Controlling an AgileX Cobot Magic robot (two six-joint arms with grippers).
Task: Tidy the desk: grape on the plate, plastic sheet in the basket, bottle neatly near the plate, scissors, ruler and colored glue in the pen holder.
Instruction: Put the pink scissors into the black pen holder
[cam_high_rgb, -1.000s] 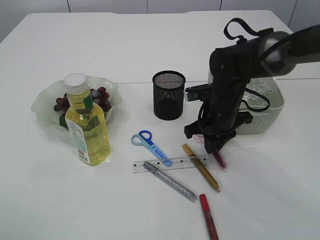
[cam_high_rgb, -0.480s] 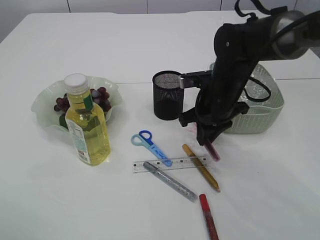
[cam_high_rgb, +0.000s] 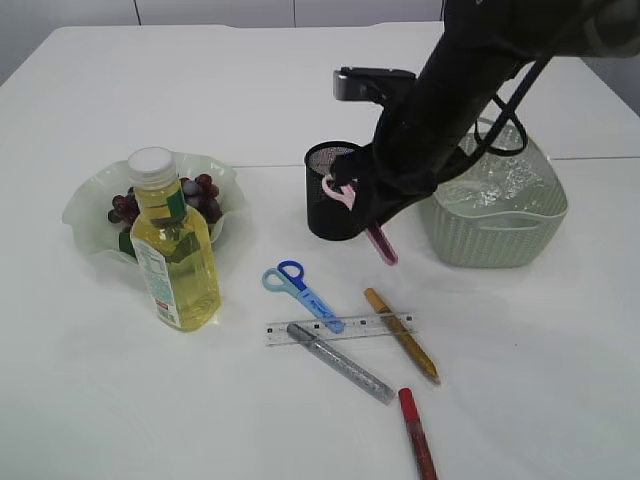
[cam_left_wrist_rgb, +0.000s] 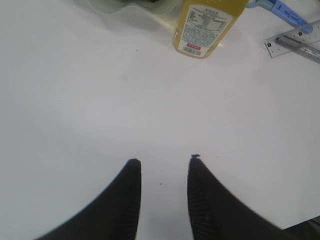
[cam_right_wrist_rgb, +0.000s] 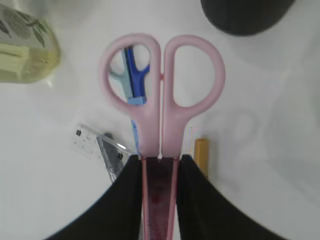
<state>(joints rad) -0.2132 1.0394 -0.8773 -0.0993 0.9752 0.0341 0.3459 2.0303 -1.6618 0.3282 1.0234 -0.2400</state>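
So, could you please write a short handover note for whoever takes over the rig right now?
Right gripper: shut on the pink scissors, held in the air beside the pen holder, not yet in it.
Left gripper: open, empty, over bare table.
Done: grapes on the plate; plastic sheet in the basket; bottle upright next to the plate.
Left: drop the pink scissors into the holder, then the blue scissors, ruler and the silver, gold and red glue pens, all lying on the table.
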